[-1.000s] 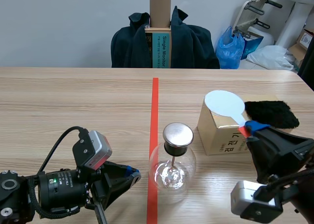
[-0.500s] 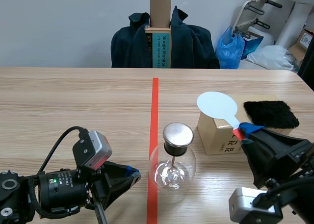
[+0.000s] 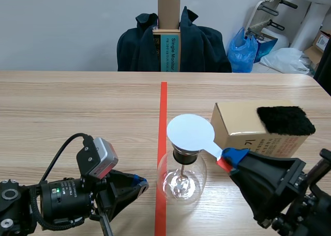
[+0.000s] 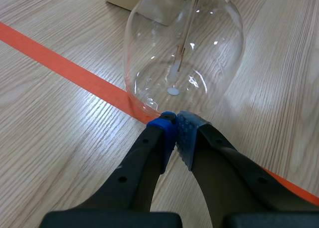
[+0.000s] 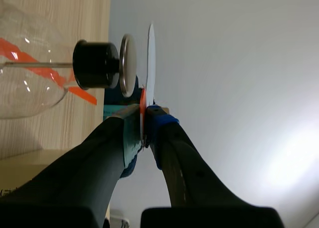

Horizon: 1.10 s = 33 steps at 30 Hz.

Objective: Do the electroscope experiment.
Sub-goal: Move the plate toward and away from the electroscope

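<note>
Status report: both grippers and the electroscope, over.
Right gripper shut on white disc, disc over metal cap, not touching. Left gripper shut, empty, at base of glass flask. Cardboard box beside, not obstructing.

The flask [image 3: 195, 176] is clear, glossy glass with bright glints. Its stopper [image 5: 97, 63] is matt black, topped by a smooth metal disc [image 5: 127, 66]. The paddle [image 3: 190, 132] looks smooth, matt white. The box [image 3: 243, 125] is matt cardboard and the cloth [image 3: 285, 120] is black and furry. The counter [image 3: 77, 107] is pale wood grain with a soft sheen. The left gripper [image 4: 175, 120] is matt black plastic with dotted pads.
</note>
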Each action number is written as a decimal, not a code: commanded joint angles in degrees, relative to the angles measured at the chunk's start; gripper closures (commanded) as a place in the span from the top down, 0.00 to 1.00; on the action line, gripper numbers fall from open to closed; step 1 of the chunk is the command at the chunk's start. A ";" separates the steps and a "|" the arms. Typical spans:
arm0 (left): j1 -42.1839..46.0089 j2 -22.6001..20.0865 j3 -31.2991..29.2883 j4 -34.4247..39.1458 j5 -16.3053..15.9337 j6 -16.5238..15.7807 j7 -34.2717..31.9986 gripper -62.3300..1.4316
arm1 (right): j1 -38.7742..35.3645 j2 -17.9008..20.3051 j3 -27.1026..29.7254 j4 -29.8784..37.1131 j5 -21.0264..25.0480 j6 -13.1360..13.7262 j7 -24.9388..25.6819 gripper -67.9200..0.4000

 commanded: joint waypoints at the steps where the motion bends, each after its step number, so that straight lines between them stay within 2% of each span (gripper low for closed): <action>1: 0.00 0.28 -0.55 0.92 -0.39 -0.33 -0.81 0.05 | 0.68 0.63 0.70 0.90 0.81 -0.61 0.70 0.02; 7: 0.00 0.28 -0.55 0.92 -0.39 -0.33 -0.81 0.05 | 0.68 0.63 0.70 0.90 0.81 -0.61 2.40 0.02; 19: 0.00 0.28 -0.55 0.92 -0.39 -0.33 -0.81 0.05 | 0.68 0.63 0.70 0.90 0.81 -0.61 0.87 0.02; 25: 0.00 0.28 -0.55 0.92 -0.39 -0.33 -0.81 0.05 | 0.68 0.63 0.70 0.90 0.81 -1.05 -2.71 0.02; 33: 0.00 0.28 -0.55 0.92 -0.39 -0.33 -0.81 0.05 | 0.68 0.63 0.70 0.90 0.81 -1.05 -13.46 0.02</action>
